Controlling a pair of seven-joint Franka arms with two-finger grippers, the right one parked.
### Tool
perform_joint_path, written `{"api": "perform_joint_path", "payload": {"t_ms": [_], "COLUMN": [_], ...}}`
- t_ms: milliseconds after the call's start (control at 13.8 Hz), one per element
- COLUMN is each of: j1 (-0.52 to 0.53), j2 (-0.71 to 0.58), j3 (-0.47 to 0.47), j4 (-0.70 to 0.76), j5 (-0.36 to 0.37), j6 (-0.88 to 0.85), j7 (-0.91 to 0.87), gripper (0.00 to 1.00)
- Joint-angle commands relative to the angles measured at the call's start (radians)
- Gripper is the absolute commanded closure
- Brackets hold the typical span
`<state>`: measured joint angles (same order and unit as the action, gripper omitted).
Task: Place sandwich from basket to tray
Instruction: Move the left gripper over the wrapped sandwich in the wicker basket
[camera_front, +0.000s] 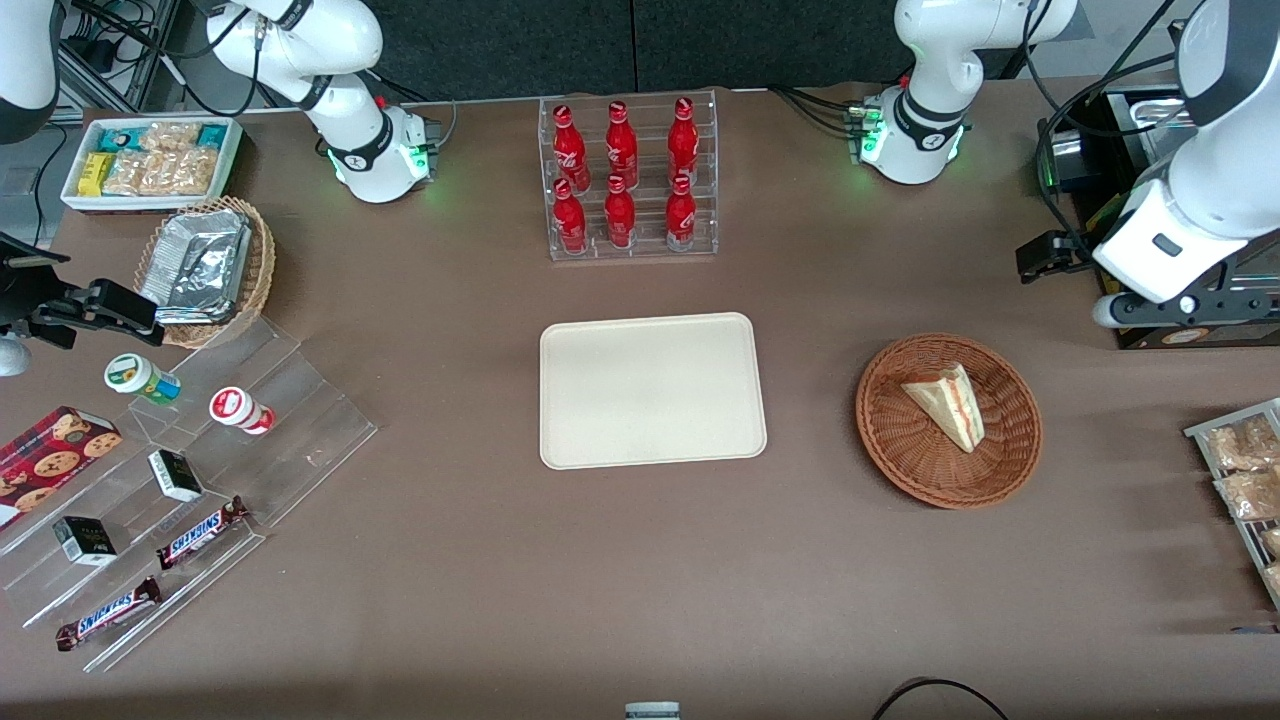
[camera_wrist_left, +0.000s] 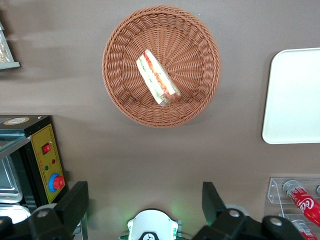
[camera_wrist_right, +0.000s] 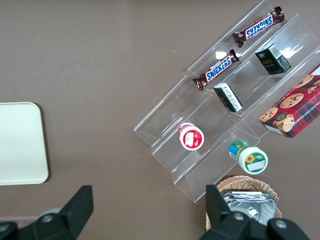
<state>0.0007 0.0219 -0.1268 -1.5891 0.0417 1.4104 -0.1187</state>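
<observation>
Sandwich (camera_front: 946, 404) retrieval has not begun: the wedge lies on its side in the reddish-brown basket (camera_front: 1010, 460), untouched, and the cream tray (camera_front: 652, 389) sits bare on the table (camera_front: 640, 590), well apart from the basket toward the parked arm's end. The claw (camera_wrist_left: 145, 202) hangs high above the table, off to the side of the basket and nowhere near the sandwich, with its two fingers (camera_wrist_left: 75, 202) spread wide apart and nothing between them. In the left wrist view the basket (camera_wrist_left: 205, 95) sits clear ahead of the open claw, the sandwich (camera_wrist_left: 157, 77) lying across the bowl with its red and green filling edge showing, and a corner of the tray (camera_wrist_left: 292, 100) appears farther off to one side. The step in hand looks like the approach, judged from how far the claw stands from its target. The next move calls for bringing the claw over the basket and lowering it inside the woven rim, with the fingers lined up across the wedge's flat bread faces rather than along its length. The grip should probably be gentle, since soft bread would squash or shed filling, and the lift needs to clear the rim before travelling to the tray.
</observation>
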Motion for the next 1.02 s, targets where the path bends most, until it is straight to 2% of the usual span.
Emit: {"api": "perform_joint_path", "payload": {"t_ms": [0,218,581,944], "j1": [0.005,0.005,0.007,0.007], "j2": [-0.003,0.006,0.007,0.010], "j3": [-0.004,-0.004,-0.001,-0.001], "j4": [0.002,-0.026,-0.188,-0.372], "j5": [-0.009,-0.011,-0.011,-0.008], "j6": [-0.019,0.014,0.220,0.482], "j7": [0.022,0.040,0.022,-0.122], "gripper": [0.00,0.00,0.00,0.00]}}
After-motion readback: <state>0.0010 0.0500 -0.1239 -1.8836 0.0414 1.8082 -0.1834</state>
